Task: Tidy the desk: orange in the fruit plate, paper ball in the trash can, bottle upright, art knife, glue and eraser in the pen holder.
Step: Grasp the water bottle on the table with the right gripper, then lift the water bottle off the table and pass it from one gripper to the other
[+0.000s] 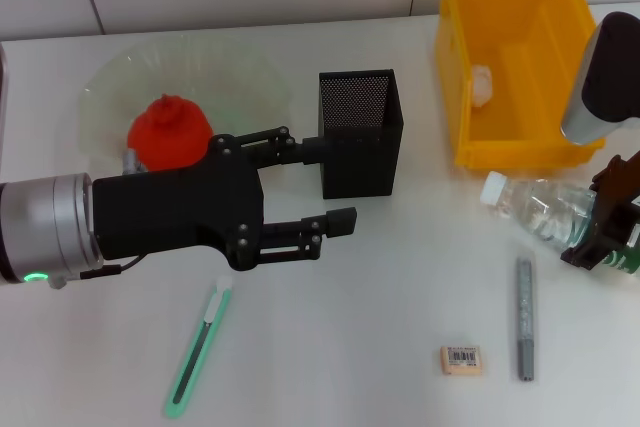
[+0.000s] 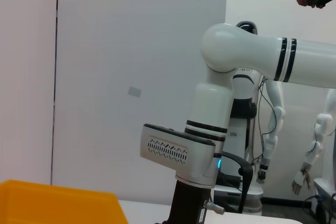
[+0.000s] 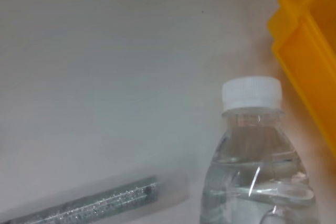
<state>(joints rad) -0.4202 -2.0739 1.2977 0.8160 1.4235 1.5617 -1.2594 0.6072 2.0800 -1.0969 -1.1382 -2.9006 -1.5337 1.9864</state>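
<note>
So the bottle (image 1: 540,209) was lying on its side on the white counter (image 1: 380,307), cap pointing toward the black mesh pen holder (image 1: 360,133), and the right hand (image 1: 606,227) had its fingers closed around the bottle's lower body at the counter's right edge. The orange (image 1: 168,129) was already sitting in the clear fruit plate (image 1: 230,72), back left. The paper ball (image 1: 483,84) sat inside the yellow trash can (image 1: 505,152), back right.

The left hand (image 1: 315,187) hovered just in front of the fruit plate with its fingers spread wide and nothing between them, the upper fingertip right at the pen holder.

Still out on the counter: the green art knife (image 1: 200,352) near the front left, the eraser (image 1: 461,359) front middle, and the grey glue stick (image 1: 525,317) just beside it, near the bottle.
</note>
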